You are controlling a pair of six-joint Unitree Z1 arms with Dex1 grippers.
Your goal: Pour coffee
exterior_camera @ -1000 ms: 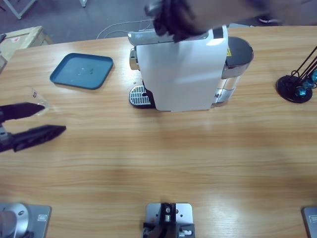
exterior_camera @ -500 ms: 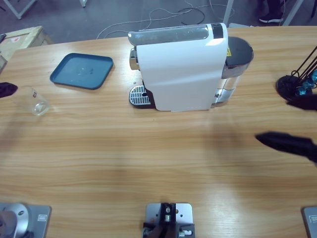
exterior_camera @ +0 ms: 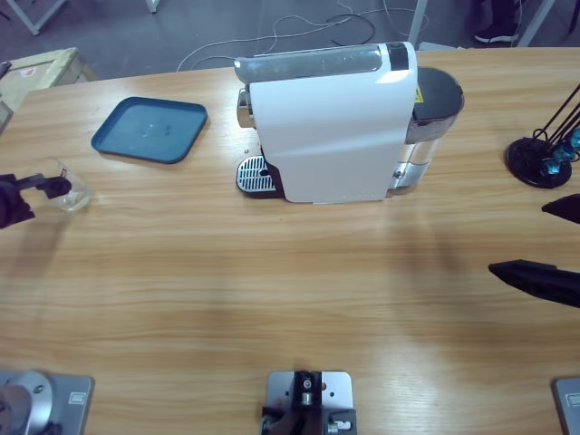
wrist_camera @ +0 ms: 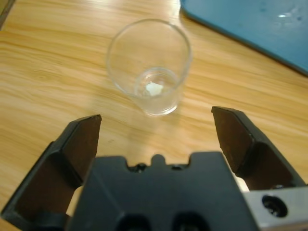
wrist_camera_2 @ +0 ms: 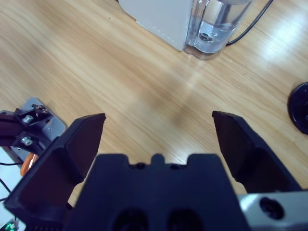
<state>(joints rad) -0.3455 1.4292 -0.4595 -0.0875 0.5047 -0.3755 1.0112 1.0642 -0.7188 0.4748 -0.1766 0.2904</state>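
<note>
A small clear tumbler [exterior_camera: 71,190] [wrist_camera: 149,67] stands upright on the wooden table near its left edge. Only a pale glint shows at its bottom, and there is no coffee in it. My left gripper [exterior_camera: 41,201] [wrist_camera: 156,118] is open just short of the tumbler, one jaw tip reaching its rim in the high view and nothing between the jaws. The white coffee machine [exterior_camera: 331,127] [wrist_camera_2: 163,17] stands at the back middle, its drip grate [exterior_camera: 254,175] facing left. My right gripper [exterior_camera: 518,237] [wrist_camera_2: 159,115] hangs open and holds nothing, over bare table at the right edge.
A blue tray [exterior_camera: 149,129] [wrist_camera: 250,24] lies behind the tumbler, left of the machine. The machine's clear water tank [exterior_camera: 433,109] [wrist_camera_2: 219,21] sits at its right end. A black capsule stand [exterior_camera: 542,159] [wrist_camera_2: 301,106] is at the far right.
The left gripper drew back off the left edge, then came in again beside the tumbler. The right arm left the machine's top and moved to the right edge.
</note>
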